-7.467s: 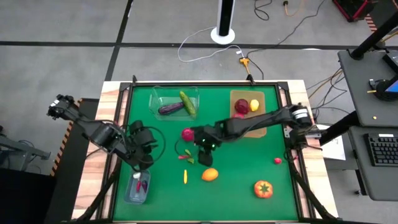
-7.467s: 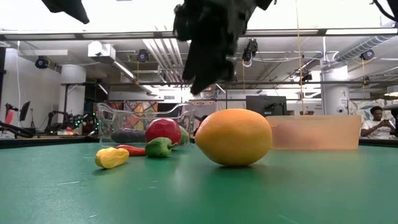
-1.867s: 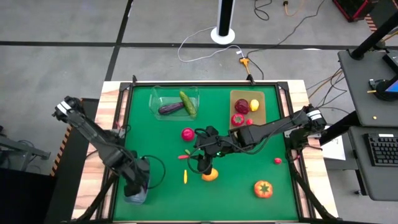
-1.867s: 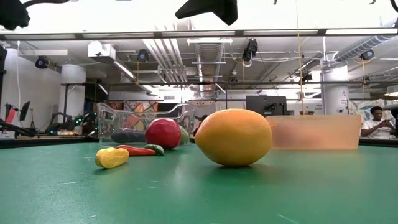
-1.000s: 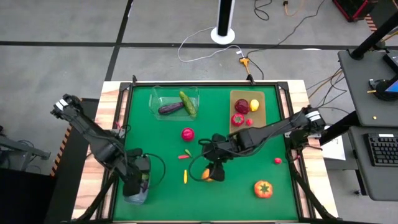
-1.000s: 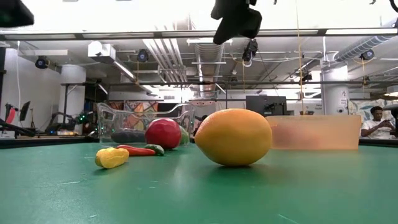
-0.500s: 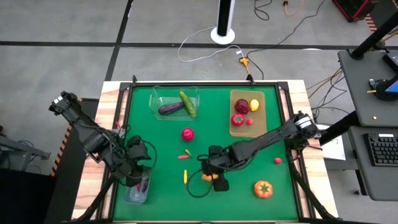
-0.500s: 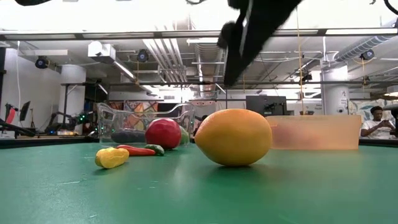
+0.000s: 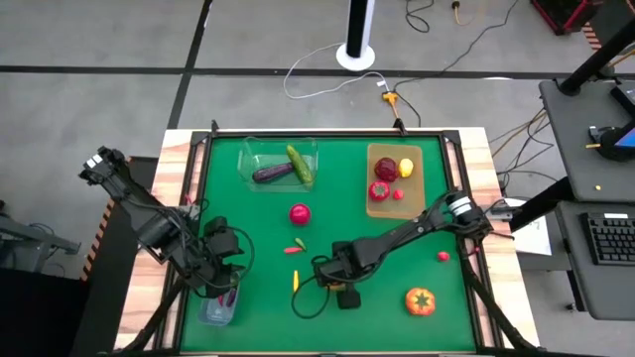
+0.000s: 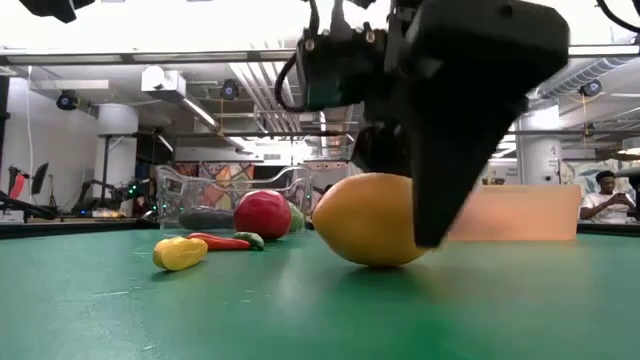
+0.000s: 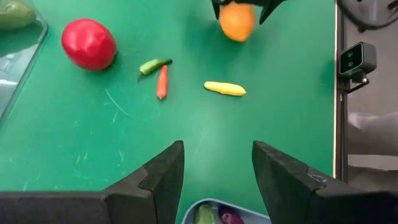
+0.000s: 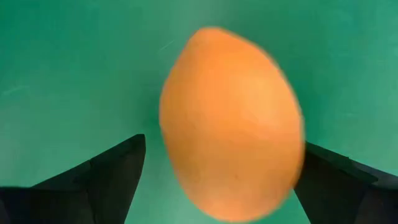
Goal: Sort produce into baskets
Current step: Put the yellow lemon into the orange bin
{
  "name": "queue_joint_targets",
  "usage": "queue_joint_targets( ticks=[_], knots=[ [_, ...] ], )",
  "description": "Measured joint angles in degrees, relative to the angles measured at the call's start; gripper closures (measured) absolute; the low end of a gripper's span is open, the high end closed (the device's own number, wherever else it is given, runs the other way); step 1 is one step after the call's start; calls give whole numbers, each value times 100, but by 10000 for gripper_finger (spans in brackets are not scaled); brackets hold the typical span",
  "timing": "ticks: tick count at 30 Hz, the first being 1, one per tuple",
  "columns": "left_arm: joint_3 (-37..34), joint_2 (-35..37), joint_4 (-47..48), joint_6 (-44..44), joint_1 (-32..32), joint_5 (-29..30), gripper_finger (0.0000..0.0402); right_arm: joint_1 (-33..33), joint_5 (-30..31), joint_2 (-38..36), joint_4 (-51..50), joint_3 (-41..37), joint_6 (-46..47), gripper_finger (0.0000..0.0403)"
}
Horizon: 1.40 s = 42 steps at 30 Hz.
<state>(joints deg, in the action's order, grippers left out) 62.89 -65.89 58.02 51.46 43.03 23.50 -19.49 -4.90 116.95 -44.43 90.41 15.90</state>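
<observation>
An orange round fruit point(image 12: 230, 124) rests on the green mat point(image 9: 387, 317); my right gripper point(image 9: 344, 288) is low over it and open, one finger on each side of the fruit. In the low view the gripper point(image 10: 450, 150) hides the right part of the fruit point(image 10: 360, 222). My left gripper point(image 11: 217, 174) is open and empty above the near-left bluish tub point(image 9: 218, 309), which holds a green and a purple piece. A red fruit point(image 9: 300, 213), a green and a red chilli point(image 9: 295, 248) and a yellow chilli point(image 9: 295, 282) lie on the mat. My right gripper comes at the orange fruit from above, its fingers point(image 12: 112, 174) straddling the fruit's two sides. One finger stands clear of it. Whether the other finger point(image 12: 329, 180) touches the fruit I cannot tell. The fruit sits on the mat.
A clear tub point(image 9: 253, 149) at the far left holds an eggplant point(image 9: 270, 174) and a cucumber point(image 9: 300, 164). A wooden tray point(image 9: 422, 183) at the far right holds several fruits. A tomato point(image 9: 420, 300) and a small red piece point(image 9: 443, 256) lie near right.
My right gripper has gone toward the table's near edge and down, and now straddles the orange fruit, which has stayed put. My left gripper has moved a little toward the near edge, over the bluish tub, and opened partway.
</observation>
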Motion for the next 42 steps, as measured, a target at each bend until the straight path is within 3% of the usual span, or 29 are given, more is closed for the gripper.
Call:
queue_joint_targets(
  ticks=[17,27,37,42],
  knots=[
    [-2,-46,-11,22,0,308,230,76,-156,-5,-15,27,283,174],
    [-4,-60,-35,26,-2,708,230,728,-81,-693,-739,415,975,163],
    [-4,-43,-98,48,-46,728,230,2196,802,-2146,-2469,202,1960,167],
    [-4,-30,-199,50,-48,752,230,2794,869,-2831,-3230,-59,2680,169]
  ],
)
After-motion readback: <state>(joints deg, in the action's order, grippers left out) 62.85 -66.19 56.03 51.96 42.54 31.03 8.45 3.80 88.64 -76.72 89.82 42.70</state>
